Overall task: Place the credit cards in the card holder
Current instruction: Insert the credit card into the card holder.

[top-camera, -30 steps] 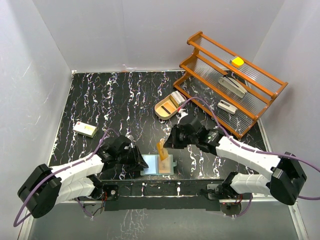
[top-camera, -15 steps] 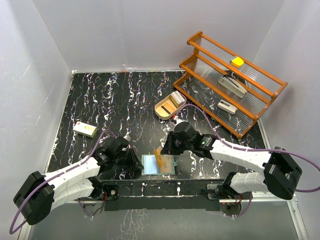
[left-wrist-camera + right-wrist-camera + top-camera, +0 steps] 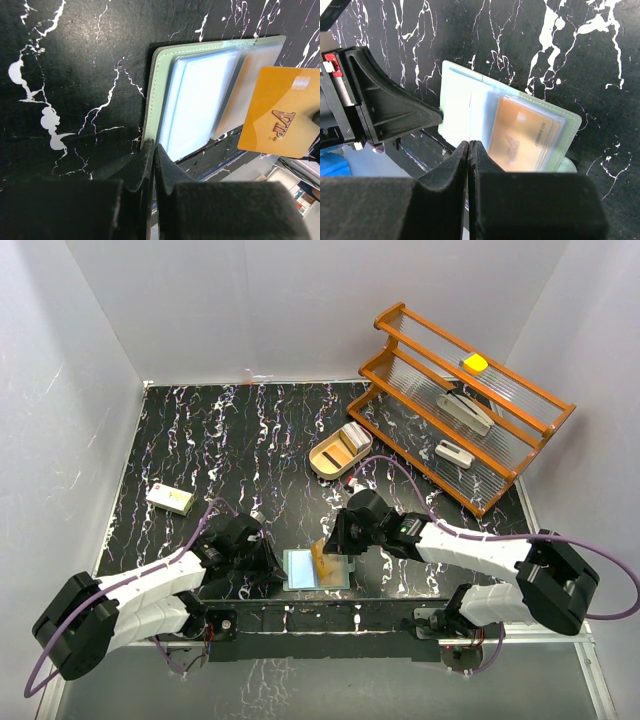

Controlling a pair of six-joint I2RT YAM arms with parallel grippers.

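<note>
The teal-green card holder (image 3: 340,573) lies open near the table's front edge. In the left wrist view its green edge (image 3: 155,85) frames pale blue pockets. My left gripper (image 3: 277,566) is shut on the holder's left edge (image 3: 154,147). My right gripper (image 3: 334,541) is shut on an orange credit card (image 3: 321,553) and holds it tilted over the holder's pockets. The card reads "VIP" in the left wrist view (image 3: 277,112). In the right wrist view my gripper (image 3: 470,145) is shut, and another orange card (image 3: 520,132) sits inside a pocket of the holder (image 3: 570,120).
An oval tan wooden tray (image 3: 325,462) with pale cards (image 3: 353,440) stands behind the holder. An orange wooden rack (image 3: 460,405) with small items fills the back right. A small white box (image 3: 170,498) lies at the left. The table's front edge is just below the holder.
My right gripper has lowered the orange card and moved it closer over the open holder. My left gripper has stayed on the holder's left edge.
</note>
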